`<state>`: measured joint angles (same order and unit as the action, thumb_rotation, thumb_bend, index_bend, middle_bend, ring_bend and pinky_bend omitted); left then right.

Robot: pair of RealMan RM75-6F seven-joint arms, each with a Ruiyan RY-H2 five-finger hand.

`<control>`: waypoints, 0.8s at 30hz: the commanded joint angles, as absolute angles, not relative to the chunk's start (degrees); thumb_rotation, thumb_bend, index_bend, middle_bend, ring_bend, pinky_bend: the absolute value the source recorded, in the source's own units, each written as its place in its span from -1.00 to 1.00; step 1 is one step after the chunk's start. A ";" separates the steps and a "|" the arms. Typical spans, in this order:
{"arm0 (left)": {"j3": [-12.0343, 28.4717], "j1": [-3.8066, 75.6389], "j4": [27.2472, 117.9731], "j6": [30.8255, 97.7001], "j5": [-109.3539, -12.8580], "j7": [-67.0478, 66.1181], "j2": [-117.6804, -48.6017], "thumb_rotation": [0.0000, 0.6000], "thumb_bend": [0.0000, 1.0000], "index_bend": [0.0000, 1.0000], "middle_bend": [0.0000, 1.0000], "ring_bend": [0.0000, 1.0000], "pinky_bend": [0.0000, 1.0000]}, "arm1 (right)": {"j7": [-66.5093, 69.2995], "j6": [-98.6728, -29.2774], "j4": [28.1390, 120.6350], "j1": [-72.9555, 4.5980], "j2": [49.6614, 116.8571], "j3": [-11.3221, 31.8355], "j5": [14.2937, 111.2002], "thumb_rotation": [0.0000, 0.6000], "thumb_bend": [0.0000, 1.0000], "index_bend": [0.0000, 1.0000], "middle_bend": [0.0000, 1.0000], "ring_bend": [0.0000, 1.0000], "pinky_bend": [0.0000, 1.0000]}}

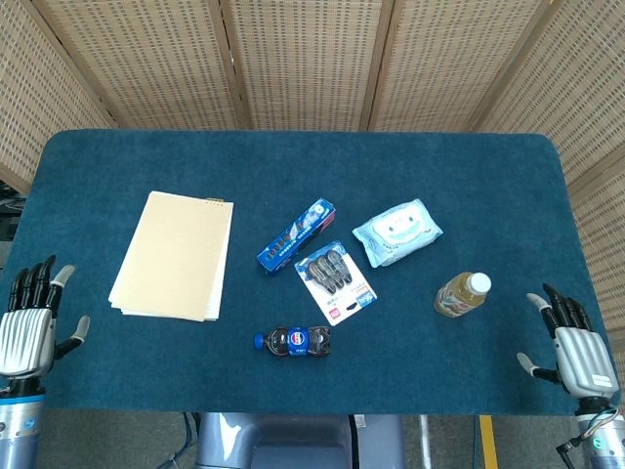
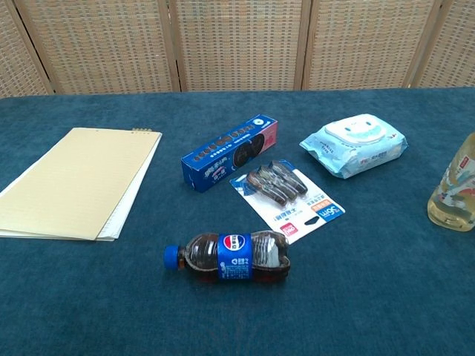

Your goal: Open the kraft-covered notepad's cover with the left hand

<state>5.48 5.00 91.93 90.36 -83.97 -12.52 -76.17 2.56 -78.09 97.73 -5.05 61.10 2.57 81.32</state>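
Observation:
The kraft-covered notepad [image 1: 174, 254] lies flat and closed on the left part of the blue table, its binding at the far edge; the chest view also shows the notepad [image 2: 78, 180]. My left hand [image 1: 29, 327] hovers at the table's front left corner, fingers spread and empty, well left of the notepad's near edge. At the front right corner my right hand [image 1: 569, 347] is likewise spread and empty. Neither hand appears in the chest view.
A blue cookie box [image 1: 297, 234], a card of correction tapes, a wipes pack [image 1: 396, 232], a lying cola bottle [image 1: 296, 341] and an upright tea bottle [image 1: 462, 294] sit to the right of the notepad. Woven screens stand behind the table [image 1: 293, 166].

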 commanded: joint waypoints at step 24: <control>5.70 8.21 89.58 83.21 -80.61 -16.05 -78.67 1.00 -0.34 -0.81 -1.00 -1.00 -1.00 | 2.84 -78.14 97.50 -4.92 60.98 2.47 81.43 1.00 -0.48 -0.78 -1.00 -1.00 -1.00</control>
<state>5.65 7.73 90.02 84.03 -81.08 -15.66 -78.40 2.84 -78.14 97.50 -4.92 60.98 2.48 81.42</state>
